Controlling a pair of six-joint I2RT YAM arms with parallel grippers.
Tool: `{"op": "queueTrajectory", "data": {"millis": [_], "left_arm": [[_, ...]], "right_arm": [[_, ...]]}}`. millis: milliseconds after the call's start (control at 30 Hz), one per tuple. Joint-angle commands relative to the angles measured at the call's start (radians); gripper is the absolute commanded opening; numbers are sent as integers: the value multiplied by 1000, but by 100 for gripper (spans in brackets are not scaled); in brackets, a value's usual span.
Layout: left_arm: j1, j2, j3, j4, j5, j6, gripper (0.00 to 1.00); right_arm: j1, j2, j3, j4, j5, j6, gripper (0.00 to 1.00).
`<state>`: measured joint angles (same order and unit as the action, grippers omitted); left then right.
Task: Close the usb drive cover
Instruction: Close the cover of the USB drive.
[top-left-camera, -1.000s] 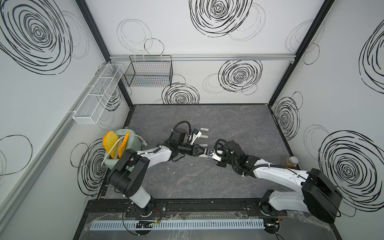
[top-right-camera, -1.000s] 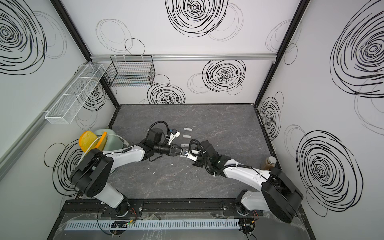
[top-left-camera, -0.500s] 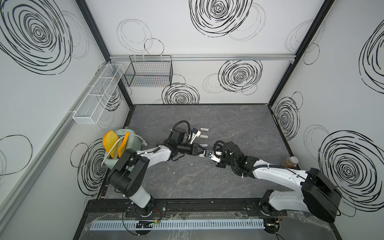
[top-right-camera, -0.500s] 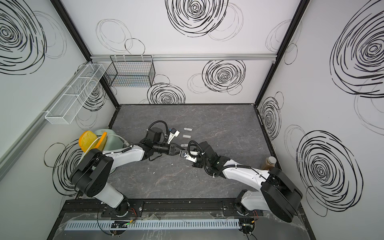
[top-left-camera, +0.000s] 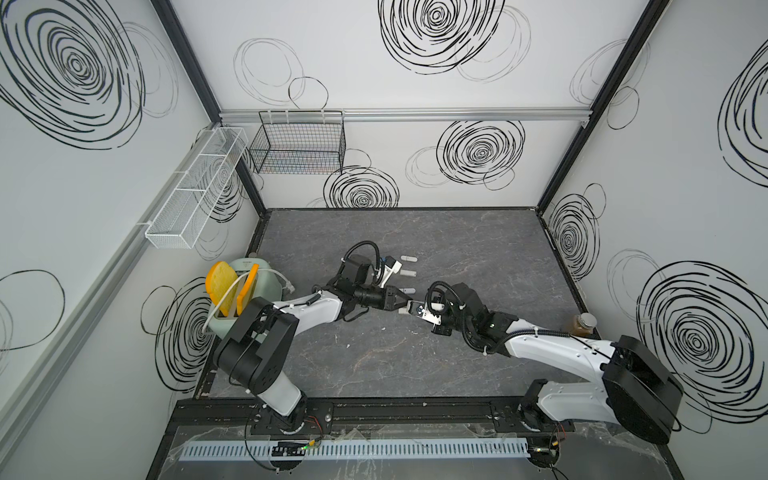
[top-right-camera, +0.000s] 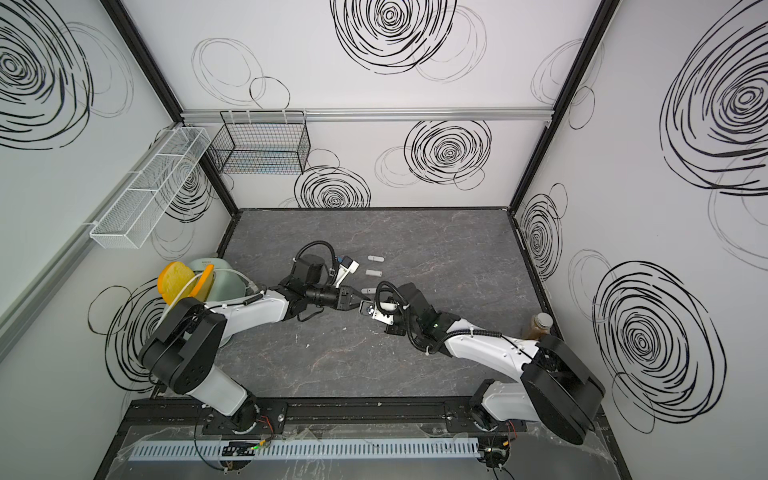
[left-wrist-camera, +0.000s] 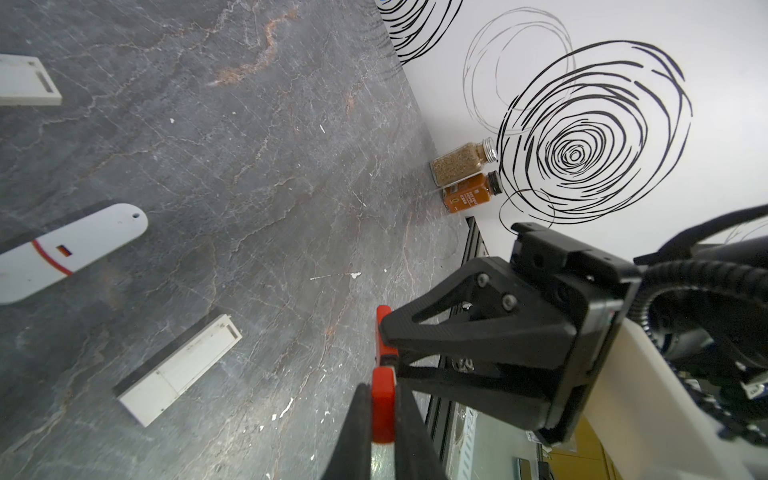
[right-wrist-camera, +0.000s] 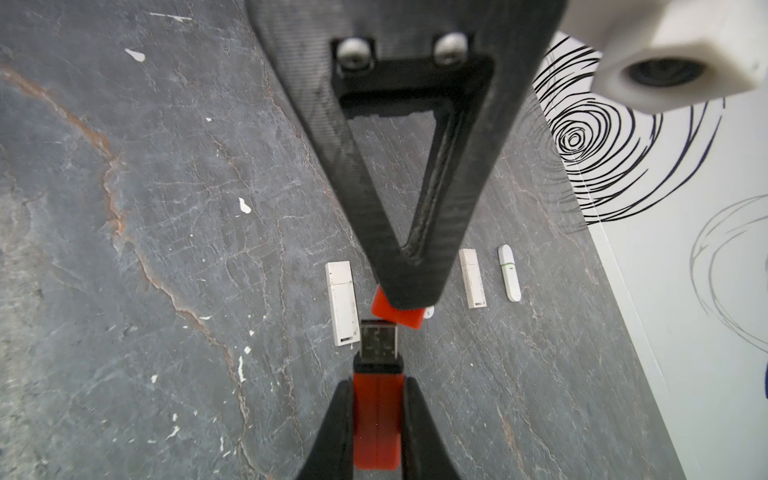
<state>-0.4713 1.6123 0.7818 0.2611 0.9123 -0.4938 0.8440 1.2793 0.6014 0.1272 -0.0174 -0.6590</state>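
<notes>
In a top view the two arms meet nose to nose just below the middle of the frame, over the dark grey marbled table (top-left-camera: 374, 357). The left gripper (top-left-camera: 402, 304) comes in from the left and the right gripper (top-left-camera: 411, 308) from the right, their tips nearly touching. What they carry is too small to make out here.

In the left wrist view the left gripper (left-wrist-camera: 384, 390) is clenched on a small red plastic cap (left-wrist-camera: 382, 415). The tip of the right gripper (left-wrist-camera: 392, 349) sits directly ahead of it, just clear.

In the right wrist view the right gripper (right-wrist-camera: 377, 399) is clamped on the body of the slim red USB drive (right-wrist-camera: 377, 424), held in the air above the table. The drive's long axis runs straight out along the fingers, and its bare metal connector (right-wrist-camera: 377, 340) points at the left gripper (right-wrist-camera: 405, 301). The cap (right-wrist-camera: 399, 316) hangs just past the connector, skewed to the drive's axis and offset to one side. Three white plastic USB sticks (right-wrist-camera: 343, 307) lie flat on the table beyond.

The cover is not yet on, so this looks like the line-up before mating. The next move probably calls for squaring the cap to the connector and centring it. The two should then be pressed together along the drive's axis, since a skewed push could jam the cap.
</notes>
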Motion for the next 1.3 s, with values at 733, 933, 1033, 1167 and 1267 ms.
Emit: {"op": "queueTrajectory", "data": {"millis": [733,933,1033,1167,1267], "left_arm": [[-18,-6,-1,74,-7,-37,0],[-33,-9,-9,89,-9,-58,0],[-39,-12,-11,93,-6,-58,0],[-47,-16,-16,91,-3,-54,0],[-48,-15,-18,91,-3,-49,0]], "right_arm": [[29,-43,-15,196,25,199,2],[103,7,-4,320,62,234,2],[130,34,13,364,84,209,2],[139,24,11,436,103,160,2],[120,3,17,472,111,163,2]]}}
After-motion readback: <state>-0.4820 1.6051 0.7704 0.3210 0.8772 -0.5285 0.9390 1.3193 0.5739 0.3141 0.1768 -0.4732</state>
